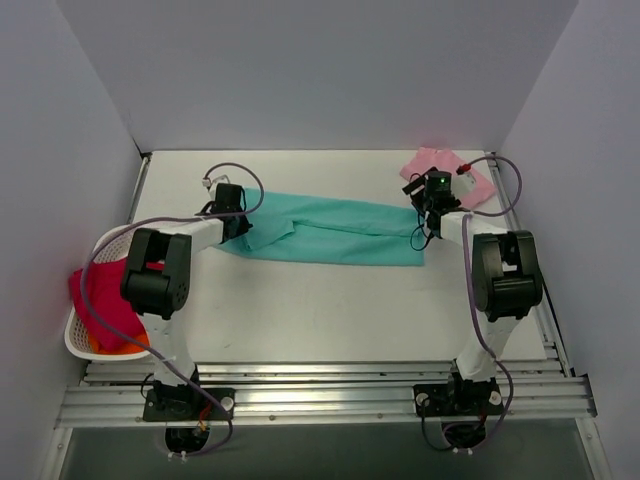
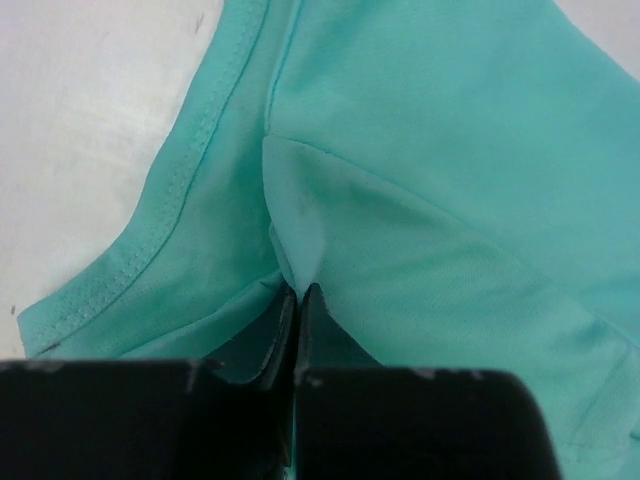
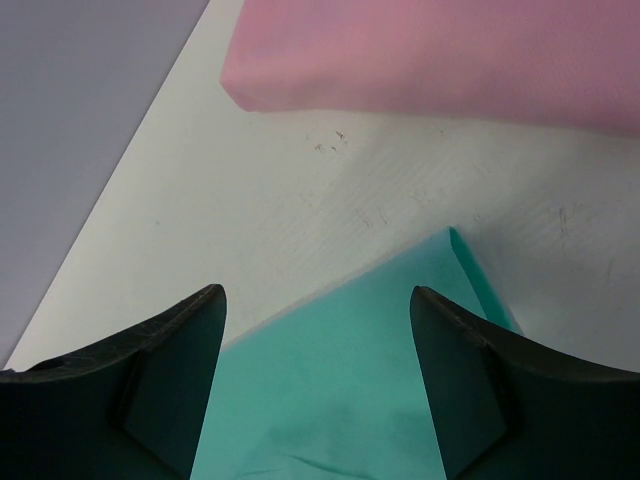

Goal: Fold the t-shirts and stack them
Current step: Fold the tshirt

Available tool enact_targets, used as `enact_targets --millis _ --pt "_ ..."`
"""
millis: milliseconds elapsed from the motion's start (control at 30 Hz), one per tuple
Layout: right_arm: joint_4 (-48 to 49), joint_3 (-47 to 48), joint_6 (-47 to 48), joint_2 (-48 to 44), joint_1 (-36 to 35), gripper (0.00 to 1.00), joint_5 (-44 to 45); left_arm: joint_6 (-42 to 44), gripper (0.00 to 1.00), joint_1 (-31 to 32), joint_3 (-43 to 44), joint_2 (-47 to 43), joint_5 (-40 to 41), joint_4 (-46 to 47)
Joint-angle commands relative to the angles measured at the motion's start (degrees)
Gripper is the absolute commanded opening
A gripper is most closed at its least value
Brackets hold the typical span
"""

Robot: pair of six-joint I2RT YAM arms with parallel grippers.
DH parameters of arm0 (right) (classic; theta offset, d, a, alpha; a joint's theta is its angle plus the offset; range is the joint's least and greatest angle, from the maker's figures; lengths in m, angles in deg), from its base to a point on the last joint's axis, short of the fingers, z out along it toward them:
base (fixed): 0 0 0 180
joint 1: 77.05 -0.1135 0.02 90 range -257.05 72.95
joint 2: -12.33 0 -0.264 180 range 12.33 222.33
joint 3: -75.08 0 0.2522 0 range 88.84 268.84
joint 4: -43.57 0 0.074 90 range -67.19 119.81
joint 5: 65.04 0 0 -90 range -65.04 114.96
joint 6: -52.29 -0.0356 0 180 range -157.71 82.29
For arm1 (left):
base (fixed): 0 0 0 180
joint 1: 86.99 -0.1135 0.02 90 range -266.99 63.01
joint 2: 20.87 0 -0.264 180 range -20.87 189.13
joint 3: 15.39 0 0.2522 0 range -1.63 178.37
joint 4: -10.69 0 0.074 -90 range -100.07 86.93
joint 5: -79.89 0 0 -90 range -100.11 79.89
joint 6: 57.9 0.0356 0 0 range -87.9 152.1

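Plain grey walls enclose a white table edged with aluminium rails.

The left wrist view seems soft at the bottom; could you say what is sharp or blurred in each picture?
Left wrist: stitched hem of the teal-green trousers sharp, shut left gripper blurred. Right wrist: open right gripper blurred, scuffs on the white table crisp. Top external: even light, no glare.

From high behind the arms, the top camera looks down and forward over the whole table. The left wrist camera sits very close over the teal trousers, cloth nearly filling its view. The right wrist camera hangs somewhat higher, facing those trousers' corner and the pink shirt. All three share the teal cloth.
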Motion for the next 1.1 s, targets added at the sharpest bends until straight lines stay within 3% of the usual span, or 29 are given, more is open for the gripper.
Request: enact_targets --millis 0,167,200,300,367,433,467,500,533,633,767,933,1000,1067 --pt "2.29 2.74 -0.72 2.04 0.99 0.7 -0.99 1.18 0.02 -2.35 9.74 5.66 -2.48 -3.58" --pt "3.95 2.83 -0.99 4.07 2.92 0.7 -2.49 2.84 0.02 -5.34 26.95 18.98 -7.14 -8.49" --pt "4.48 2.75 -1.07 4.5 3.1 0.7 -2.84 4.24 0.02 -5.69 36.04 21.38 -8.54 -12.68" --pt "5.27 2.83 -0.9 5.3 3.8 0.7 -3.54 4.34 0.02 -6.31 52.4 30.0 -12.67 -20.27" --pt "5.36 2.83 -0.9 5.47 4.07 0.7 -3.63 4.17 0.02 -6.31 58.69 34.82 -13.99 -22.73" --pt "6.76 2.66 -0.9 5.83 4.42 0.7 -3.98 3.55 0.11 -6.75 69.02 38.08 -16.62 -24.49" --pt "7.29 2.48 -0.81 6.0 4.42 0.7 -4.94 3.72 0.23 -6.84 72.31 40.97 -19.25 -25.2" --pt "8.69 2.31 -0.72 6.0 4.42 0.7 -5.56 4.25 0.52 -6.93 74.78 41.7 -20.75 -24.51" --pt "9.49 1.96 -0.64 5.92 4.42 0.7 -5.91 4.95 0.94 -6.84 76.8 42.05 -21.64 -23.8" --pt "12.48 0.11 -0.29 4.86 4.34 0.7 -7.24 5.65 0.94 -6.93 71.23 36.37 -20.51 -17.32" --pt "13.89 -2.09 0.24 1.97 4.33 0.7 -7.06 7.85 0.94 -7.19 48.15 16.28 -11.65 -1.6" --pt "14.33 -4.81 -0.72 -1.02 4.16 0.71 -6.97 9.7 0.94 -6.58 29.83 -5.6 -7.93 8.62" --pt "14.5 -6.04 -0.98 -3.04 3.72 0.71 -6.8 12.23 0.94 -1.76 18.81 -12.49 -4.97 11.79" --pt "14.24 -7.45 -1.07 -4.97 3.37 0.71 -6.01 16.27 0.94 5.08 10.07 -21.81 5.66 20.08"
